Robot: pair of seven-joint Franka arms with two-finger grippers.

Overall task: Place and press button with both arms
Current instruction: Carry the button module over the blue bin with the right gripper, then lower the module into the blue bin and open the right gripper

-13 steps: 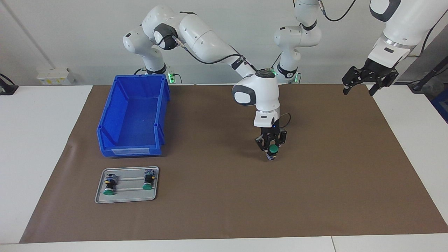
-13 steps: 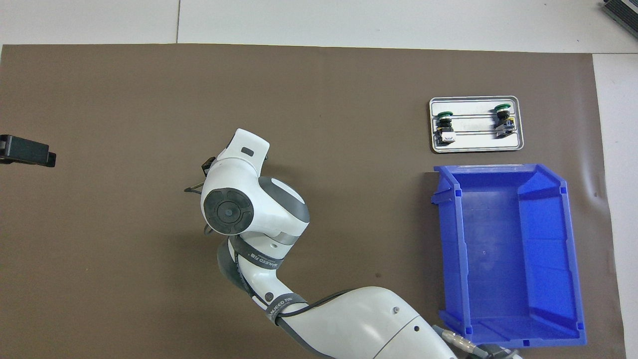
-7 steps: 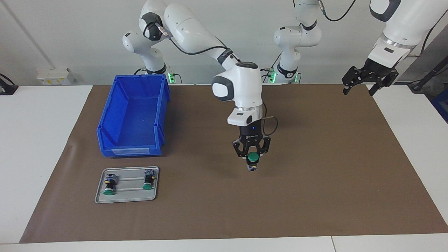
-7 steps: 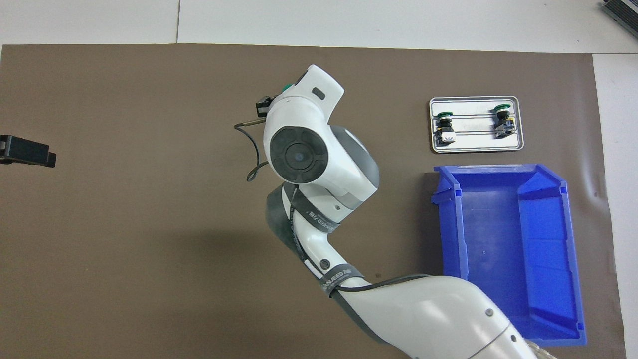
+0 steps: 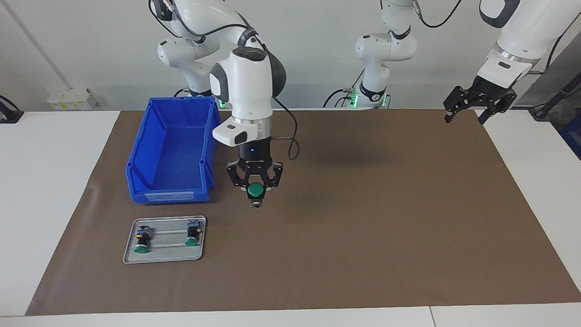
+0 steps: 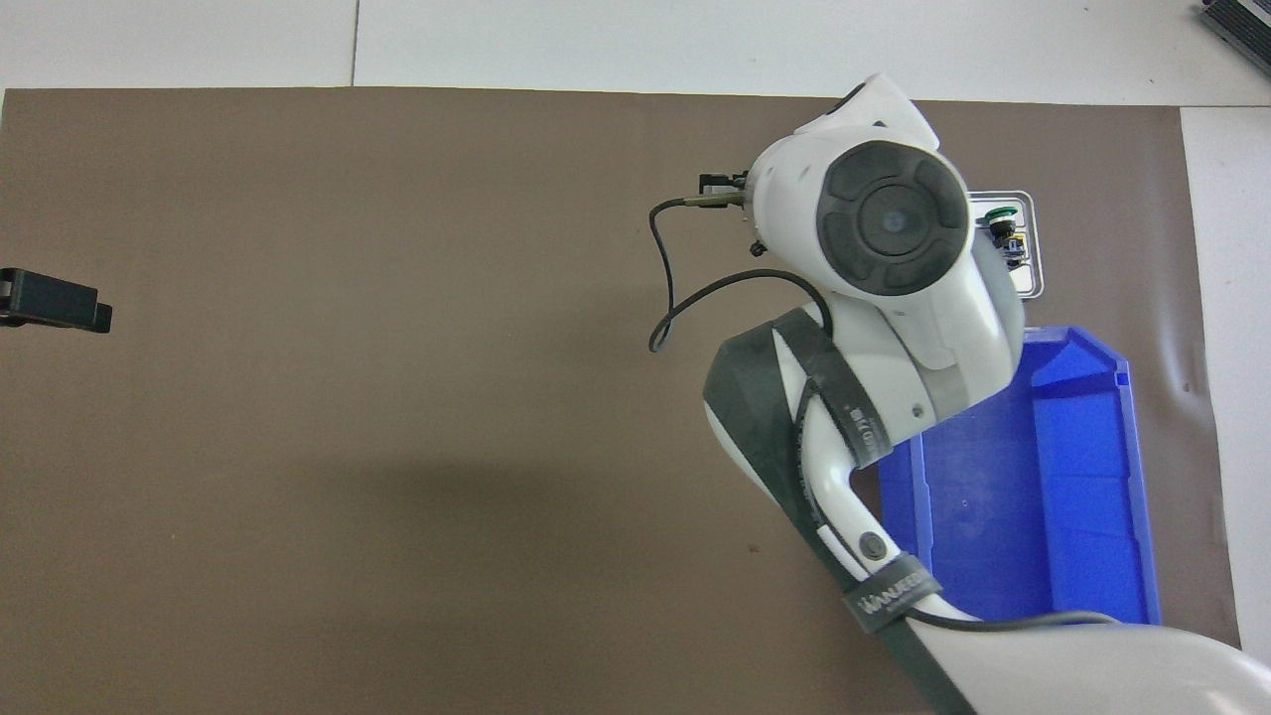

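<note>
From the facing view, the right tool (image 5: 255,187) hangs in the air over the brown mat (image 5: 363,236), just beside the front corner of the blue bin (image 5: 172,150), with its fingertips closed on the button (image 5: 255,190); the green cap faces the camera and the grey-blue end block points down, clear of the mat. The left tool (image 5: 470,109) waits raised over the mat's edge at the left arm's end of the counter (image 5: 535,172), its fingers spread wide and holding nothing. A grey tray (image 5: 165,256) lies on the mat farther from the robots than the bin, and two more buttons (image 5: 141,239) (image 5: 193,235) lie in it, apart from each other, green caps pointing away from the robots. From the overhead view, the right arm's white wrist covers its tool and the held button, along with most of the tray (image 6: 1033,283) and part of the bin (image 6: 1082,477); one tray button (image 6: 1001,223) shows at the tray's uncovered end. Only the dark tip of the left tool (image 6: 55,301) enters at the picture's edge.
</note>
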